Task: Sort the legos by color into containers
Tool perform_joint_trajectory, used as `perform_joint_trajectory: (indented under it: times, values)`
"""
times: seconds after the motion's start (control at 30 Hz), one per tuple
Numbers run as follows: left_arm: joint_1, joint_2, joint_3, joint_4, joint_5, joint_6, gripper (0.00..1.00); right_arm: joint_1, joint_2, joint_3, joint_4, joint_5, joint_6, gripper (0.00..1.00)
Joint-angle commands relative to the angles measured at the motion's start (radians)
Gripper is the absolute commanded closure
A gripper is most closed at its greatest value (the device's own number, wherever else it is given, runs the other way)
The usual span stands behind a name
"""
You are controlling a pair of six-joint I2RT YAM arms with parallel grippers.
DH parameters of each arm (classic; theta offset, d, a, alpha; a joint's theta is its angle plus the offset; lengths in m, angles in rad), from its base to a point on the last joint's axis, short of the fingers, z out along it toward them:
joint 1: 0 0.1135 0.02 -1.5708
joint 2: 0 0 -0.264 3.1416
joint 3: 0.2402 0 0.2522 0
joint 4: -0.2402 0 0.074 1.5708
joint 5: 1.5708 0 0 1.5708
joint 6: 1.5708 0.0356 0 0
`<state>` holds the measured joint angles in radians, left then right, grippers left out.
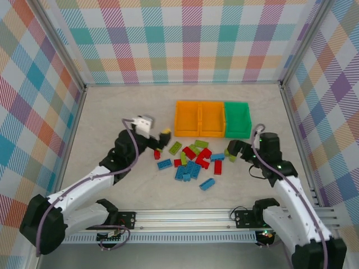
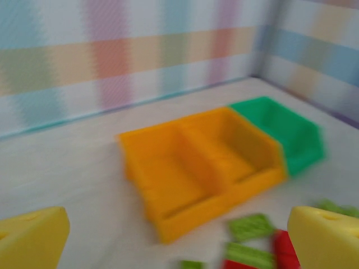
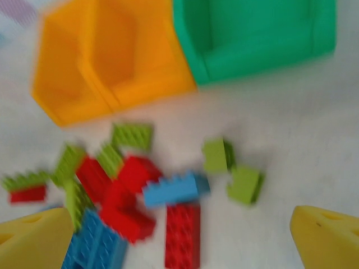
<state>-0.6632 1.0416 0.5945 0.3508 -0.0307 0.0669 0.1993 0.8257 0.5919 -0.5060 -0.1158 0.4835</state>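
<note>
The legos (image 1: 193,159) lie in a loose pile of blue, red and olive-green bricks in front of the containers. Those are two orange bins (image 1: 187,132) (image 1: 212,132) and a green bin (image 1: 238,133), side by side. My left gripper (image 1: 160,141) hovers open at the pile's left edge with nothing between its yellow fingertips (image 2: 31,238). Open too, my right gripper (image 1: 235,152) is at the pile's right edge. Under it lie a blue brick (image 3: 174,189), a red brick (image 3: 182,235) and two green bricks (image 3: 216,155) (image 3: 244,184).
Plaid walls enclose the table on three sides, with metal posts at the corners. A rail (image 1: 190,216) runs along the near edge between the arm bases. Bare tabletop (image 1: 112,112) stretches left of the bins and behind them.
</note>
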Motion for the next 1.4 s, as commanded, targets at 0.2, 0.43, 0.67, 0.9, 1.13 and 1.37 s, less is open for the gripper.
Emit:
perform_joint_trajectory:
  times: [0.2, 0.43, 0.67, 0.9, 1.13, 1.37]
  values:
    - [-0.357, -0.026, -0.121, -0.065, 0.201, 0.42, 0.0, 0.074, 0.237, 0.03, -0.068, 0.13, 0.066, 0.06]
    - [-0.358, -0.061, -0.225, 0.065, 0.188, 0.362, 0.0, 0.075, 0.42, 0.086, 0.002, 0.183, 0.064, 0.29]
    - [-0.358, -0.057, -0.243, 0.113, 0.156, 0.332, 0.0, 0.078, 0.572, 0.15, 0.049, 0.209, 0.056, 0.46]
    - [-0.358, -0.034, -0.242, 0.123, 0.148, 0.32, 0.0, 0.078, 0.629, 0.153, 0.079, 0.198, 0.076, 0.67]
    - [-0.358, -0.018, -0.252, 0.16, 0.078, 0.296, 0.0, 0.085, 0.467, 0.149, 0.033, 0.263, 0.092, 0.86]
    - [-0.358, 0.004, -0.202, 0.097, -0.192, 0.174, 0.0, 0.098, 0.358, 0.319, 0.002, 0.354, -0.015, 0.91]
